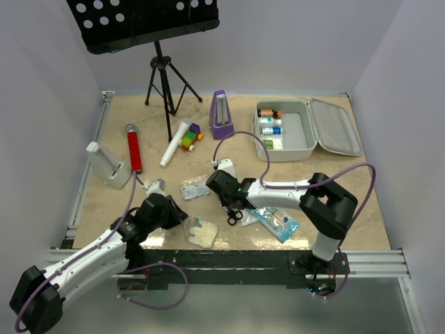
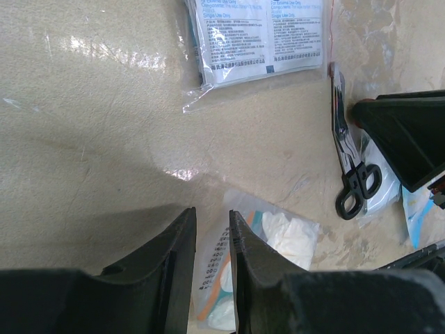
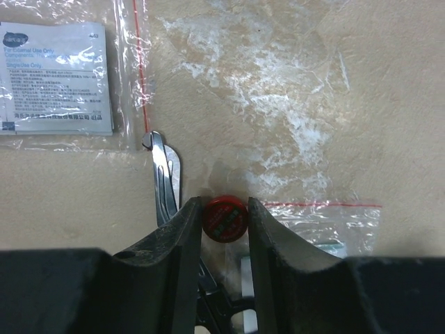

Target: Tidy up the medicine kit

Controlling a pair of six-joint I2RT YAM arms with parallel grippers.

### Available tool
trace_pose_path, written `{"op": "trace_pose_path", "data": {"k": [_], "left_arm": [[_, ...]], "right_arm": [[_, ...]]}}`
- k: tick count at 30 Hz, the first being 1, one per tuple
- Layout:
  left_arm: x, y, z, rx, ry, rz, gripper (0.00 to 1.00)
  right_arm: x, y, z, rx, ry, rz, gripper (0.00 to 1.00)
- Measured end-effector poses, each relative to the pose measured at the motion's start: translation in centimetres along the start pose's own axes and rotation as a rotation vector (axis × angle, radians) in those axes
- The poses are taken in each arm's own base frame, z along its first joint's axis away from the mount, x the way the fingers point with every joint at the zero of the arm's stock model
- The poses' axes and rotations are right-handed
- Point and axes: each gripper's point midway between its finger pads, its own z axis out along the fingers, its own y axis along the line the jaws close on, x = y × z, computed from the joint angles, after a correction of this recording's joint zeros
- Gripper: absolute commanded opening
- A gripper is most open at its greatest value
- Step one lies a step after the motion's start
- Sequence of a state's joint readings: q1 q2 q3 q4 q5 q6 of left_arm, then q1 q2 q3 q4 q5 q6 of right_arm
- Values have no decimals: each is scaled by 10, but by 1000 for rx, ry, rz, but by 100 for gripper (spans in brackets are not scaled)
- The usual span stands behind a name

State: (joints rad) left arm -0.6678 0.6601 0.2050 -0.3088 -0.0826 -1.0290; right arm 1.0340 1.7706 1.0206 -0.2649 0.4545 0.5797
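Nearest us, the left hand [image 2: 211, 224] hung over a gauze bag [image 2: 292, 236], its fingers a narrow gap apart. It was not pinching the plastic. Further out, the right hand [image 3: 223, 203] was clamped on a small red tin [image 3: 224, 220], low over the bench [image 1: 348, 188], with scissors [image 3: 165, 181] just beside it and the forearm angled leftward from a folded elbow. The medicine kit [image 1: 297, 132] lay open beyond and to that hand's right, long axis left to right, tray side nearer. We judged the right arm closer.
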Motion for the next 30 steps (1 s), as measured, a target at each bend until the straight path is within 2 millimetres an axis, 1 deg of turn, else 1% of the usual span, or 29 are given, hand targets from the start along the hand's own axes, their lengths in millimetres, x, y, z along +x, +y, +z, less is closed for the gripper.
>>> {"op": "trace_pose_path", "data": {"k": [2, 4, 6, 9, 10, 11, 13, 14, 15, 17, 18, 20, 21, 22, 23, 25, 26, 28, 30], "left_arm": [[0, 0, 0, 0, 0, 0, 30], [0, 0, 0, 0, 0, 0, 30], [0, 0, 0, 0, 0, 0, 30], [0, 0, 0, -1, 0, 0, 30], [0, 0, 0, -1, 0, 0, 30], [0, 0, 0, -1, 1, 0, 30], [0, 0, 0, -1, 0, 0, 30], [0, 1, 0, -3, 2, 0, 30], [1, 1, 1, -6, 5, 1, 30], [2, 3, 2, -17, 12, 2, 30], [3, 4, 3, -23, 16, 3, 29], [6, 7, 4, -38, 26, 5, 30], [6, 8, 4, -39, 27, 5, 29], [5, 7, 4, -35, 24, 4, 30], [4, 6, 3, -31, 21, 4, 30], [3, 4, 2, -22, 15, 3, 30], [3, 4, 2, -18, 13, 3, 30], [2, 4, 2, -18, 12, 3, 30], [3, 5, 2, -22, 12, 4, 30]], "right_arm": [[-3, -4, -5, 8, -4, 3, 29], [-11, -9, -12, 13, -17, 10, 28], [-31, -18, -20, 20, -51, 42, 27], [-74, -49, -30, 47, -127, 126, 27], [-92, -67, -34, 69, -160, 165, 27], [-105, -82, -37, 90, -186, 194, 26], [-140, -123, -45, 155, -256, 268, 26], [-153, -139, -48, 179, -283, 294, 25], [-169, -160, -51, 209, -316, 331, 26], [-194, -197, -54, 258, -375, 394, 25], [-202, -214, -54, 282, -394, 421, 25], [-210, -236, -47, 318, -406, 452, 25], [-212, -244, -41, 333, -402, 462, 25], [-213, -250, -29, 345, -393, 468, 25], [-211, -252, -18, 351, -378, 468, 25], [-200, -250, 6, 354, -331, 456, 25], [-190, -246, 22, 350, -292, 444, 25], [-173, -243, 43, 350, -233, 427, 25], [-160, -238, 58, 342, -189, 414, 27]]}}
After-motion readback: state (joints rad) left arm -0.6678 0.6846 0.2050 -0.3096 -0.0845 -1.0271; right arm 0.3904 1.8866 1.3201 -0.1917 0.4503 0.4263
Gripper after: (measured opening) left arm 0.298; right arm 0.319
